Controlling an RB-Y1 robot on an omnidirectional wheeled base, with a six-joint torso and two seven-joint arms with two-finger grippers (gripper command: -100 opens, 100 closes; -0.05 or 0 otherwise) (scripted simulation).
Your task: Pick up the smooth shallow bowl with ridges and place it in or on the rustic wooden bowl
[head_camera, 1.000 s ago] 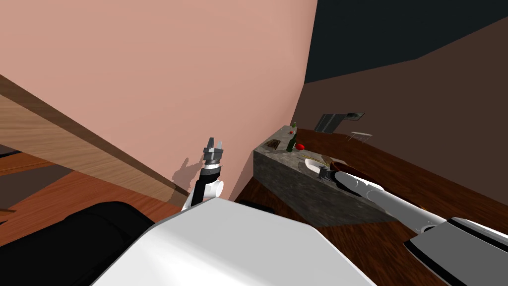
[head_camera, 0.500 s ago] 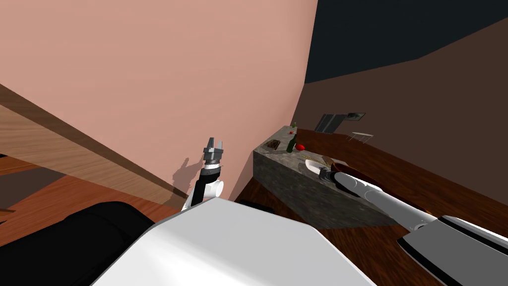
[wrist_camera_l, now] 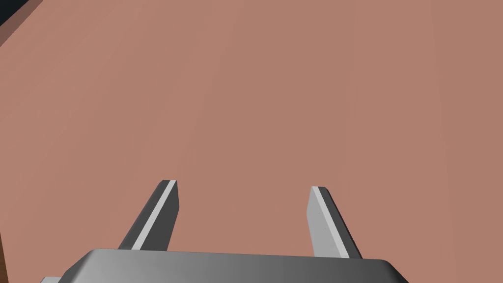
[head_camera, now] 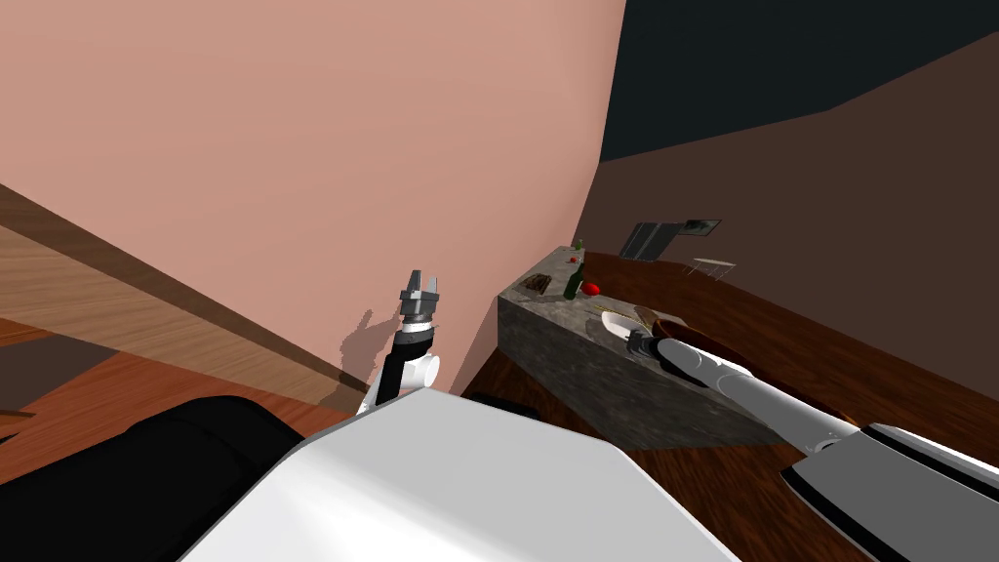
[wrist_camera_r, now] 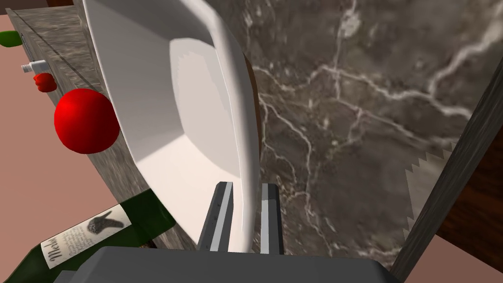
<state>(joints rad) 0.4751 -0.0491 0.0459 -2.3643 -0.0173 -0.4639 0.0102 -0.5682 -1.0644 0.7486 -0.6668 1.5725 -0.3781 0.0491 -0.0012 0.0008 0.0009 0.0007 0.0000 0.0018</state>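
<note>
The shallow white bowl [wrist_camera_r: 162,113] stands tilted over the grey marbled counter [wrist_camera_r: 353,98]. My right gripper [wrist_camera_r: 248,185] is shut on the bowl, one finger on each side of its rim. In the head view the bowl [head_camera: 617,322] is a small white shape at the tip of my right gripper [head_camera: 636,340], beside a dark brown bowl [head_camera: 673,325] lying on the counter [head_camera: 566,361]. My left gripper [head_camera: 419,288] is raised in front of the pink wall; its fingers [wrist_camera_l: 164,206] stand open with nothing between them.
A red ball [wrist_camera_r: 86,120] and a green bottle [wrist_camera_r: 98,231] with a label lie on the counter beyond the white bowl. The head view shows the bottle [head_camera: 573,281] upright near the counter's far end. Dark wooden floor surrounds the counter.
My right gripper's fingers have closed onto the white bowl's rim, and the bowl now sits slightly tipped up. The left arm has not moved.
</note>
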